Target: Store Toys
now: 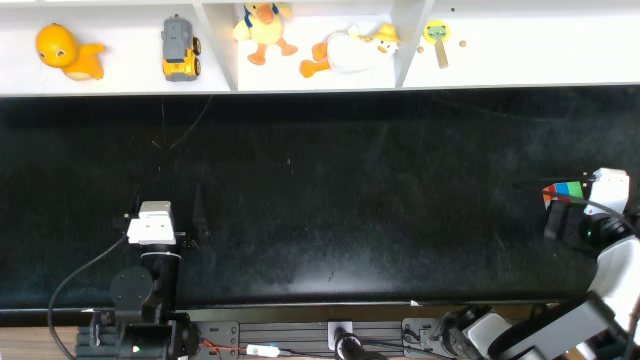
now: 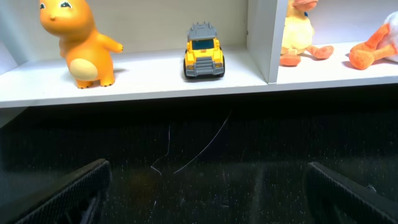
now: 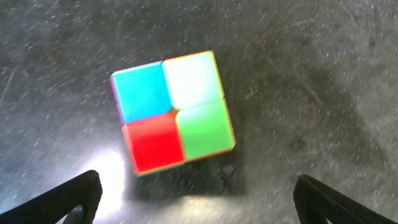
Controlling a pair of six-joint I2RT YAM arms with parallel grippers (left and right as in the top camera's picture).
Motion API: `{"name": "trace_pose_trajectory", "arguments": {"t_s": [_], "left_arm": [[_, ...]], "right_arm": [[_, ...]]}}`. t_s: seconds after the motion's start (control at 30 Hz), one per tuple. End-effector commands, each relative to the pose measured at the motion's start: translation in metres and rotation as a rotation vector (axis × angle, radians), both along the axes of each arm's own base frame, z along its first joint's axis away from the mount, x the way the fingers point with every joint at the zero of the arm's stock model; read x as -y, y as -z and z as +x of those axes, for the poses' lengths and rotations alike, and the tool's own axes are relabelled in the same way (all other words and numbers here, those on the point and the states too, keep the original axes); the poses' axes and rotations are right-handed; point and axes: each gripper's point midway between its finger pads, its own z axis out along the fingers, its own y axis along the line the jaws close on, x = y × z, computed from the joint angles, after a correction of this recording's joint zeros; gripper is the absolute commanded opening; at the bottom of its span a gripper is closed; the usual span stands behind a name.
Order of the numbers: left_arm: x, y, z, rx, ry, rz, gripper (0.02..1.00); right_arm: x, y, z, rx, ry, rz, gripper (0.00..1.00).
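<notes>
A small colour cube (image 3: 173,112) with cyan, white, red and green squares on top lies on the black table, also seen near the right edge (image 1: 563,190). My right gripper (image 3: 199,208) hangs open above it, one finger on each side and clear of it. My left gripper (image 2: 208,205) stands open and empty low over the table at the front left (image 1: 165,208), facing the shelf. On the white shelf (image 1: 300,82) stand an orange figure (image 1: 66,50), a yellow truck (image 1: 180,50), a yellow duck plush (image 1: 265,28), a white duck plush (image 1: 350,50) and a small stick toy (image 1: 437,38).
White dividers (image 1: 222,40) split the shelf into compartments along the table's far edge. The left wrist view has the orange figure (image 2: 78,40) and truck (image 2: 203,51) in one compartment. A wide stretch of black table (image 1: 350,200) lies between the arms.
</notes>
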Motion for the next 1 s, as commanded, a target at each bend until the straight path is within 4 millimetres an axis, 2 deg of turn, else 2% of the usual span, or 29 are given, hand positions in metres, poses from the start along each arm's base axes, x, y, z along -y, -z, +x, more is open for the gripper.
{"name": "trace_pose_trajectory", "arguments": {"t_s": [0.03, 0.13, 0.3, 0.5, 1.0], "left_arm": [[0.004, -0.001, 0.0, 0.007, 0.019, 0.012, 0.998], [0.004, -0.001, 0.0, 0.007, 0.019, 0.012, 0.998], [0.004, -0.001, 0.0, 0.007, 0.019, 0.012, 0.998], [0.004, -0.001, 0.0, 0.007, 0.019, 0.012, 0.998], [0.004, -0.001, 0.0, 0.007, 0.019, 0.012, 0.998]], "right_arm": [[0.018, -0.008, 0.018, 0.046, -0.021, -0.023, 0.998], [0.016, -0.003, 0.024, 0.055, -0.036, -0.008, 0.998], [0.003, 0.004, 0.036, 0.05, -0.089, 0.011, 0.98], [-0.005, 0.002, 0.049, 0.063, -0.125, 0.001, 0.906], [-0.009, 0.008, 0.041, 0.021, -0.078, 0.037, 0.855]]}}
